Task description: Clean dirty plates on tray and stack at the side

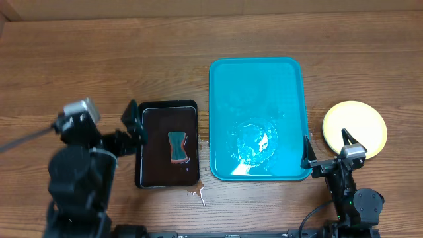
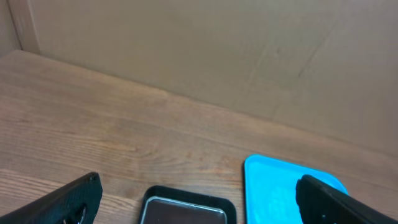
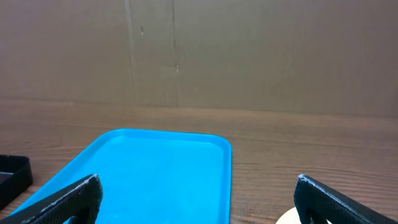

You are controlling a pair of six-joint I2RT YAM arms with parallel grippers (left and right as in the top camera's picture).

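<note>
Right of the tray (image 1: 258, 73), plates (image 1: 354, 129) look stacked, job seemingly done, so left tool (image 1: 134, 127) and right tool (image 1: 326, 149) hang released, empty.

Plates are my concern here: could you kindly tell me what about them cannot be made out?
Overhead: how many plates are stacked; from above only the top one shows, and the right claw overlaps its edge.
Right wrist: only a sliver shows, cut off by the bottom edge.
Left wrist: none in view; the tray is cut by the edge.
</note>
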